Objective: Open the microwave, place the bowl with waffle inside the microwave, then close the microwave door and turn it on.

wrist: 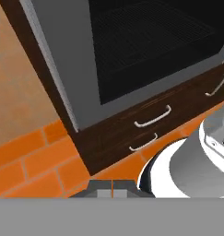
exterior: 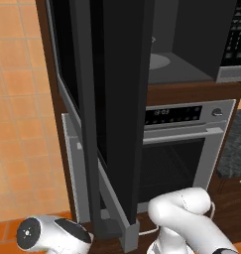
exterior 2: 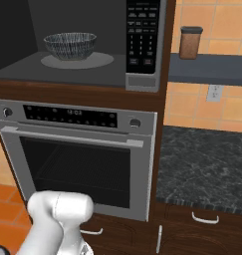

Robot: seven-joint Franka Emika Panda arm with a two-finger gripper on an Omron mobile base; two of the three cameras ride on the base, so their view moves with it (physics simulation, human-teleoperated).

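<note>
I count one microwave (exterior 2: 92,45) with one door (exterior: 119,99) swung open, and one patterned bowl (exterior 2: 70,45) on its one turntable (exterior 2: 100,61). One keypad strip (exterior 2: 142,37) on the right. One silver oven (exterior 2: 77,159) below, with two knobs. One brown canister (exterior 2: 190,42) far right. One wall outlet (exterior 2: 213,92). Three drawer handles.

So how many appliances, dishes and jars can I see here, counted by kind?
Built-in appliances: 2, the microwave, standing open, and the silver oven under it
Bowls: 1, the patterned bowl on the microwave's turntable
Jars: 1, the brown jar on the shelf
Total: 4
</note>
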